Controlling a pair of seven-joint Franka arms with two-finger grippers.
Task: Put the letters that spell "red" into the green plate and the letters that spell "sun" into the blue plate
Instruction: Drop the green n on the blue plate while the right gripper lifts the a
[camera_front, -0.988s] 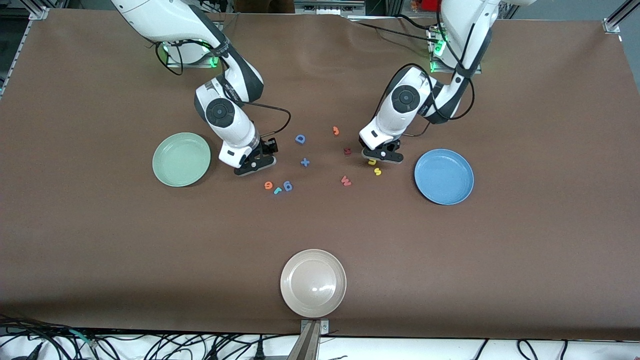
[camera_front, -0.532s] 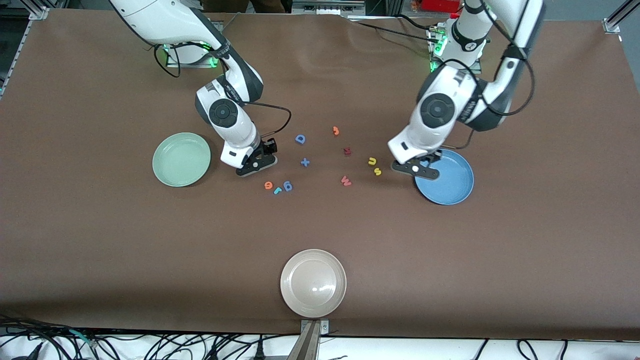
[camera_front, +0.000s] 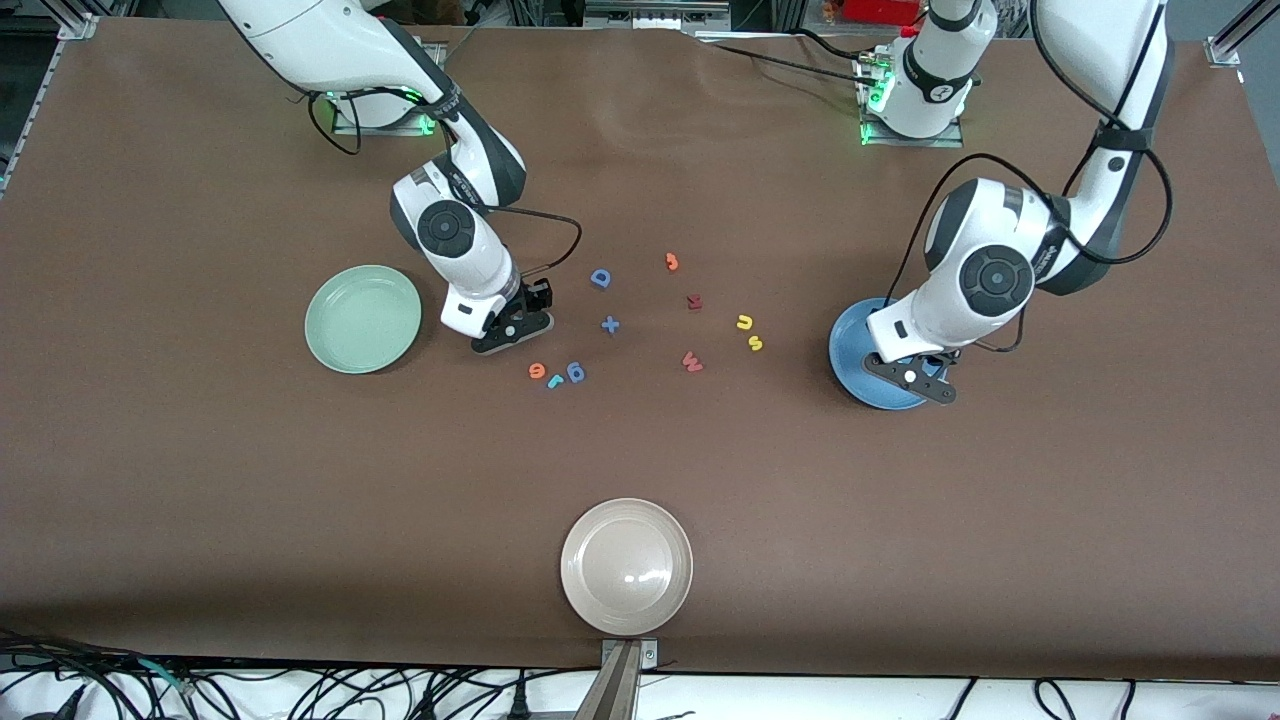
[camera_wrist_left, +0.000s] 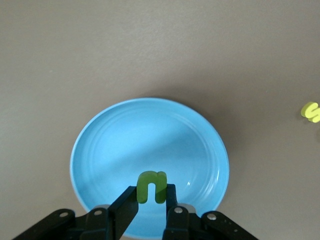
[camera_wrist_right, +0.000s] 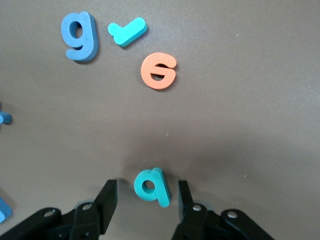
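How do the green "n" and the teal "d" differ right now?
The green "n" is pinched in the shut left gripper over the blue plate; the teal "d" lies on the table between the right gripper's open fingers, not gripped. The "n" is held flat; the "d" lies flat too. Both are small foam letters.

1. A big brown table cover (camera_front: 640, 470) fills almost the whole view.
2. Shiny metal bars (camera_front: 1232, 40) sit at its top corners.
3. Black cables (camera_front: 300, 690) lie in a tangle on a white strip along the bottom edge.
4. A metal bracket (camera_front: 622, 675) sticks up at the middle of that edge.
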